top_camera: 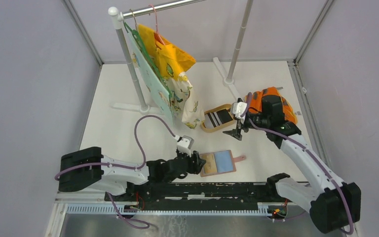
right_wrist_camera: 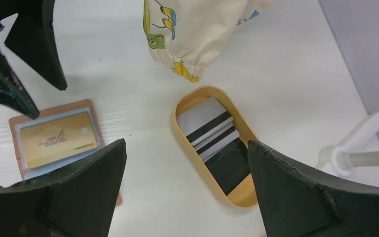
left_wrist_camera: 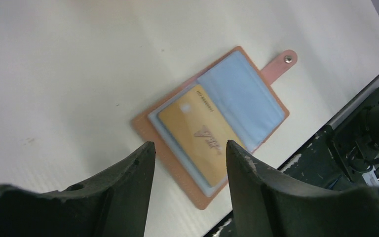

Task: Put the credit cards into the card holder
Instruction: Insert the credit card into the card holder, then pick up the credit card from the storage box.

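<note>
- From above, a white table (top_camera: pixel 118 133) stands between plain grey walls (top_camera: pixel 24 74), with metal posts in the corners.
- A clothes rail (top_camera: pixel 128 54) stands at the far side of the table, and colourful clothes (top_camera: pixel 170 59) hang from it.
- A tan oval dish (top_camera: pixel 203 126) lies near the middle, and the striped credit cards (top_camera: pixel 217 117) lie inside it.
- The card holder (top_camera: pixel 222 162) lies open and flat near the front edge, with its strap tab (top_camera: pixel 240 158) to the right.
- The left gripper (top_camera: pixel 199 163) is just beside the holder's left edge.
- The right gripper (top_camera: pixel 237 132) hangs at the dish's right end, and an orange cloth (top_camera: pixel 262 95) lies behind that arm.
- In the left wrist view the fingers are apart and grasp nothing; the holder lies on the table below them.
- A gold card (left_wrist_camera: pixel 197 136) sits in one of the holder's pockets, and the other, grey-blue pocket has no card.
- In the right wrist view the fingers are spread wide and empty, above the dish.
- The cards in the dish overlap each other, white, grey and dark.
- The hem of a cream cloth hangs just beyond the dish.
</note>
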You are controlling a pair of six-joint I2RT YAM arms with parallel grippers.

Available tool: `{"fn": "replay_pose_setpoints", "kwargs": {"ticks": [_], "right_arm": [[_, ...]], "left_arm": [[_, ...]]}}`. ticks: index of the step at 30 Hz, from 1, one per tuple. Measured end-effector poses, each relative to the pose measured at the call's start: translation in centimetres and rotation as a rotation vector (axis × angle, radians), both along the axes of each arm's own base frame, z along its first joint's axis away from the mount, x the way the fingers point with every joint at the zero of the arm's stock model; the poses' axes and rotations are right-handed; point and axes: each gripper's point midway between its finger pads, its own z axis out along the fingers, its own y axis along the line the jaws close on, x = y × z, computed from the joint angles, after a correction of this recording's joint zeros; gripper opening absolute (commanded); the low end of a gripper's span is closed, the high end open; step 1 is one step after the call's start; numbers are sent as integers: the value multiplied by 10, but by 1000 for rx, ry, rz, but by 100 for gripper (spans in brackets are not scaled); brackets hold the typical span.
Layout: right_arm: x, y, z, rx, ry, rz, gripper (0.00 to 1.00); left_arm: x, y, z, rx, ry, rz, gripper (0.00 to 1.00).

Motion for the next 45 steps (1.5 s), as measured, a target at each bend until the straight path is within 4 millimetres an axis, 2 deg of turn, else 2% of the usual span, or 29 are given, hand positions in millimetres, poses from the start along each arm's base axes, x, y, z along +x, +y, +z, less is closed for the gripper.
{"fn": "replay_pose_setpoints", "kwargs": {"ticks": [4, 6, 8, 10, 13, 16, 19, 23, 29, 32, 35, 39, 45], "right_arm": [[13, 11, -21, 18, 106, 21, 98], [19, 15, -31, 29, 176, 10, 98], [32, 21, -38, 37, 270, -14, 96], [52, 28, -41, 46, 343, -52, 90], [84, 37, -45, 69, 435, -119, 79], [106, 43, -56, 80, 534, -183, 70], [121, 47, -73, 82, 623, -236, 67], [122, 47, -96, 66, 718, -291, 62], [119, 48, -108, 59, 769, -323, 56], [118, 49, -117, 52, 803, -334, 56], [117, 48, -130, 36, 838, -356, 56], [114, 45, -138, 28, 861, -384, 56], [104, 42, -149, 20, 906, -405, 56]], "left_arm": [[10, 35, -24, -79, 45, 8, 62], [11, 46, -26, -99, 53, 9, 64], [11, 45, -12, -149, 40, -2, 68], [14, 42, 11, -214, 2, -5, 77], [30, 51, 35, -242, -75, 44, 83], [52, 71, 41, -183, -136, 147, 87], [69, 94, 40, -107, -182, 231, 89], [82, 113, 42, -52, -225, 292, 91], [91, 125, 28, 35, -223, 332, 99], [96, 129, 22, 84, -208, 350, 100], [102, 127, 19, 124, -189, 359, 100], [107, 121, 16, 164, -165, 352, 100], [106, 111, 17, 97, -162, 304, 100]]}}
